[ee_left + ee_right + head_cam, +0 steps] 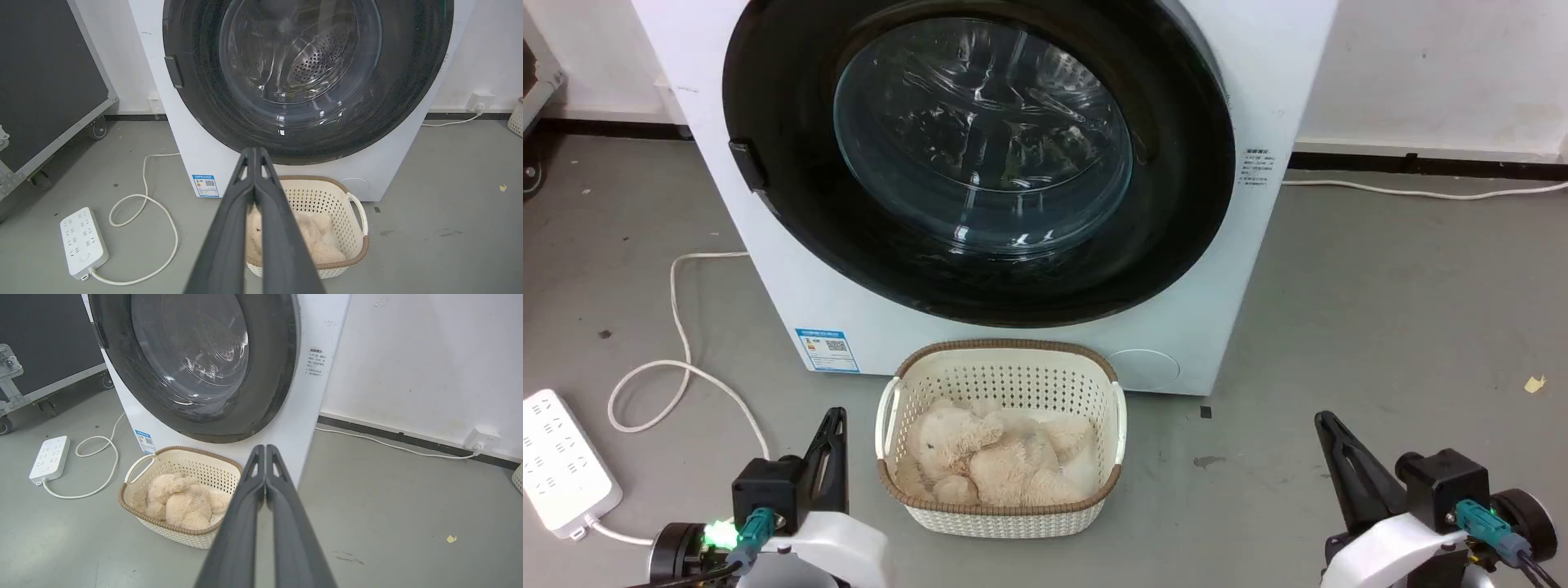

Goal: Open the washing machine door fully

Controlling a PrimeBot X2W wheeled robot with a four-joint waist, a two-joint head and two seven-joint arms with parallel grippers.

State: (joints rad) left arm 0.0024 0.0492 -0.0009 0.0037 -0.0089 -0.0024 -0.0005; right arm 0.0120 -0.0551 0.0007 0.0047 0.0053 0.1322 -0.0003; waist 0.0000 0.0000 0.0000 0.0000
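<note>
Progress is nil: round glossy black washing machine door [980,155] sits closed upper centre, left gripper [834,425] and right gripper [1328,429] pinched empty.

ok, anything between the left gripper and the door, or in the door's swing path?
Nothing visible between the left gripper and the washing machine door. The laundry basket sits on the floor just below the door; whether the swing clears it is unclear.

The top of the washing machine door [980,155] is cut off by the upper edge in every view, the print on the blue label [827,349] and the side sticker [1256,167] is too small to read, and the front wall of the basket [1001,518] hides the underside of the plush toy [996,461].
</note>
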